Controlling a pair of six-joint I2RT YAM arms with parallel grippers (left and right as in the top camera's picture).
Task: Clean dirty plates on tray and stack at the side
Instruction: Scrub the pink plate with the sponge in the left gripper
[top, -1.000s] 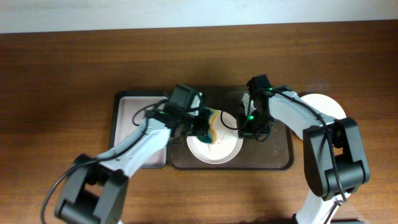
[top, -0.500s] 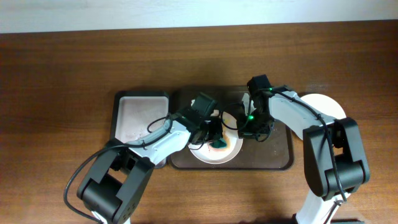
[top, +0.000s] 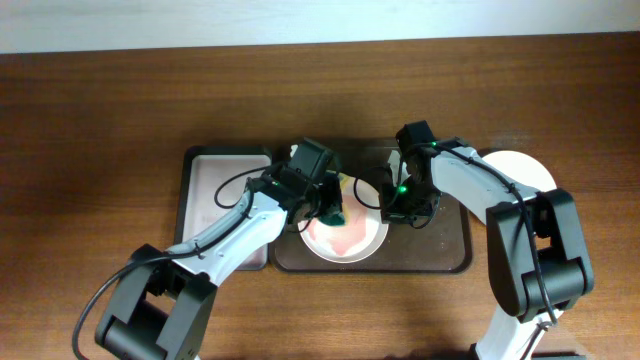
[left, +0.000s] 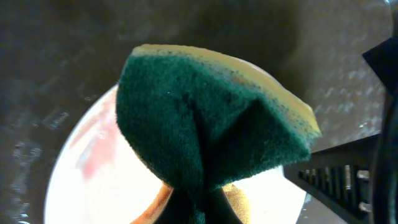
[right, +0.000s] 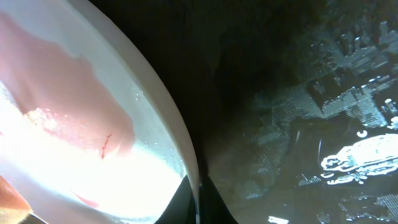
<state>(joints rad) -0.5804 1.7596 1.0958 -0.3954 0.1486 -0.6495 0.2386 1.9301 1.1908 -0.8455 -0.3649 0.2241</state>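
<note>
Right pincer (top: 388, 207) clamped on plate (top: 352, 240) rim, likely steadying it on tray (top: 453, 250). Left pincer (top: 328, 205) squeezing sponge (left: 205, 118), plate's red smear beneath, for scrubbing.

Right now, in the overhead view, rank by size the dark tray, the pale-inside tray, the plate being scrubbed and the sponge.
Largest to smallest:
1. dark tray
2. pale-inside tray
3. plate
4. sponge
Parts of both trays are covered, but the order is plain.

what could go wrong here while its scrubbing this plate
The right pincer grips only the thin rim of the plate, so a hard push from the sponge could slip it loose. The red smear looks spread into a pink film, so it may stay if wiping stops early.
</note>
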